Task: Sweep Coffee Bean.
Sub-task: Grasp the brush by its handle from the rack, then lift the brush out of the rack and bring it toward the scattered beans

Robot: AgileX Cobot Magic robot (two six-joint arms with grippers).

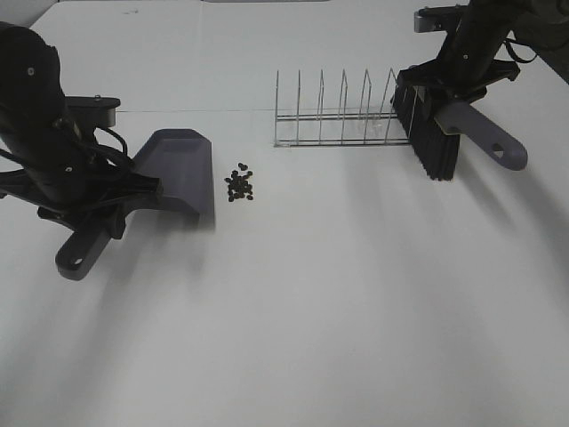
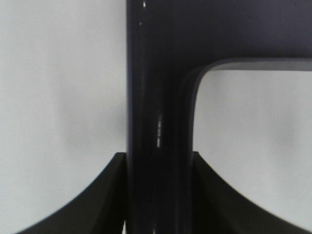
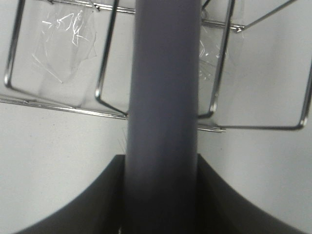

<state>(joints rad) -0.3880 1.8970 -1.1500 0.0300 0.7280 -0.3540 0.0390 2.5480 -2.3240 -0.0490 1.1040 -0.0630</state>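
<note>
A small pile of dark coffee beans [image 1: 239, 184] lies on the white table. A grey dustpan [image 1: 182, 169] rests just left of the pile, its blade edge facing the beans. My left gripper [image 1: 116, 200] is shut on the dustpan's handle [image 2: 158, 122]. My right gripper [image 1: 458, 89] is shut on the grey handle [image 3: 163, 97] of a brush. The brush's black bristles [image 1: 429, 133] hang at the right end of the wire rack, far right of the beans. The beans show in neither wrist view.
A wire rack [image 1: 342, 116] with several upright dividers stands behind and right of the beans; its wires also show in the right wrist view [image 3: 107, 73]. The brush handle's free end [image 1: 502, 147] sticks out to the right.
</note>
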